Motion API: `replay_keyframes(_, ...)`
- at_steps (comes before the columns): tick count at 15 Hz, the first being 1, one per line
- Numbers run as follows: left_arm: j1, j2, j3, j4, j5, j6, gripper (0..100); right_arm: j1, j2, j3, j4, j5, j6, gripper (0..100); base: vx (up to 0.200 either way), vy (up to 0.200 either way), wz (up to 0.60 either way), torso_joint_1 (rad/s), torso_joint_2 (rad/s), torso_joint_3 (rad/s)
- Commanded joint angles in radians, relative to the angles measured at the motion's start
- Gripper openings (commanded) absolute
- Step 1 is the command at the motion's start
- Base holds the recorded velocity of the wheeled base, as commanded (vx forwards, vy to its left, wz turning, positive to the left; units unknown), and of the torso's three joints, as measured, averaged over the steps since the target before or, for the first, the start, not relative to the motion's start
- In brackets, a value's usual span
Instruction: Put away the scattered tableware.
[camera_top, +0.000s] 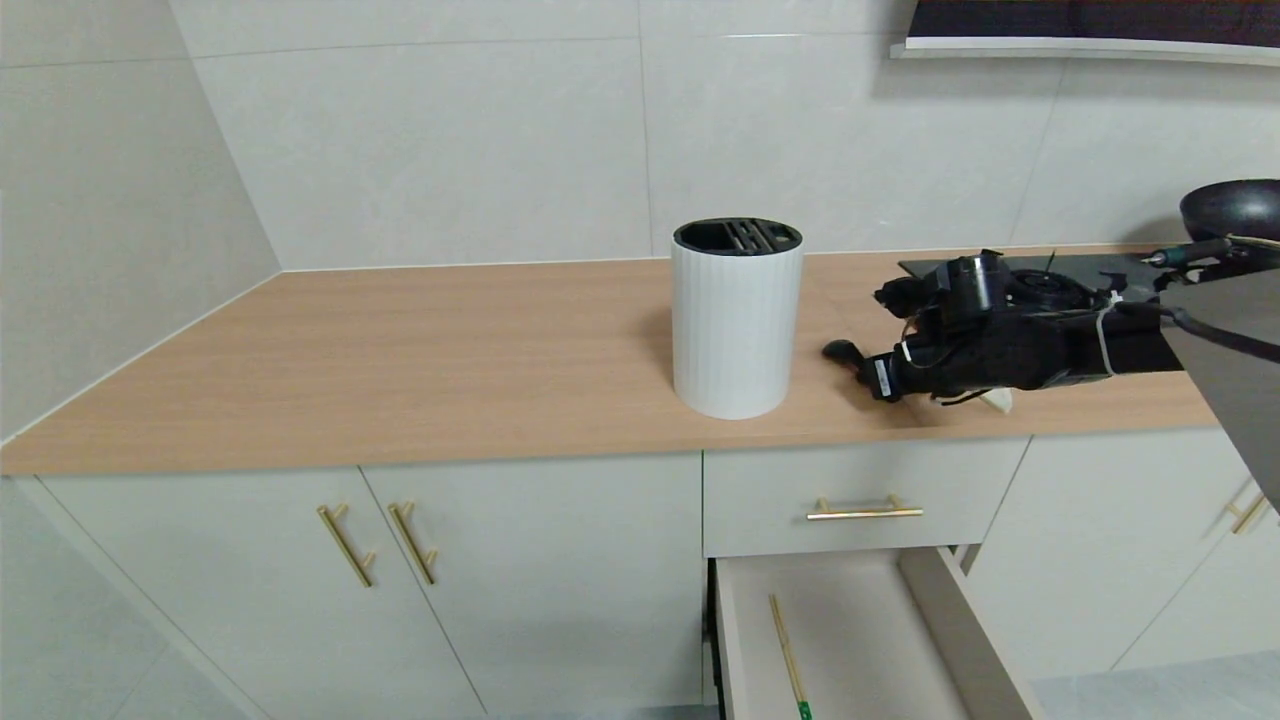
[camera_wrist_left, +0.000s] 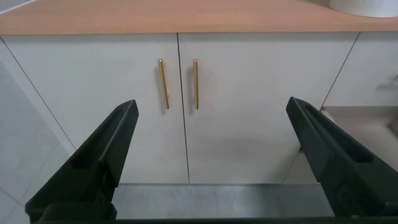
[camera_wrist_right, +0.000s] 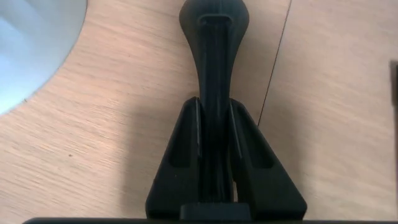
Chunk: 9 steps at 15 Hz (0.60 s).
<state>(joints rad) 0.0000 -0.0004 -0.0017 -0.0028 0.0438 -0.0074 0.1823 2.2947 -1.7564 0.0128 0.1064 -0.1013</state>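
Claw on the right (camera_wrist_right: 214, 107) clamps a black utensil handle (camera_wrist_right: 214, 28), probably bound for the slotted holder (camera_top: 737, 330); left claw (camera_wrist_left: 211, 106) gapes wide.

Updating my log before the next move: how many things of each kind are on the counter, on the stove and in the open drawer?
White holder: 1
Black-handled utensil, in the right gripper: 1
Chopstick in the drawer: 1
Black pan: 1
White utensil on the counter: 1
Total: 5
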Motion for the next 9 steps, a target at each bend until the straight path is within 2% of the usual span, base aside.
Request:
replay_keyframes(1,0.000,0.000,0.000,0.000,0.001,0.000,100,0.002,-0.116,0.032,0.026,-0.002,0.092,0,0.000,0.000,0.00,0.000,0.00,0.000)
replay_keyframes(3,0.000,0.000,0.000,0.000,0.001,0.000,100,0.002,-0.193,0.069,0.070,-0.002,0.143,0,0.000,0.000,0.00,0.000,0.00,0.000)
replay_keyframes(4,0.000,0.000,0.000,0.000,0.001,0.000,100,0.000,-0.343,0.169,0.127,-0.001,0.206,0,0.000,0.000,0.00,0.000,0.00,0.000)
replay_keyframes(8,0.000,0.000,0.000,0.000,0.001,0.000,100,0.006,-0.650,0.557,0.134,-0.002,0.210,0,0.000,0.000,0.00,0.000,0.00,0.000)
replay_keyframes(9,0.000,0.000,0.000,0.000,0.001,0.001,100,0.008,-0.655,0.564,0.134,-0.002,0.210,0,0.000,0.000,0.00,0.000,0.00,0.000)
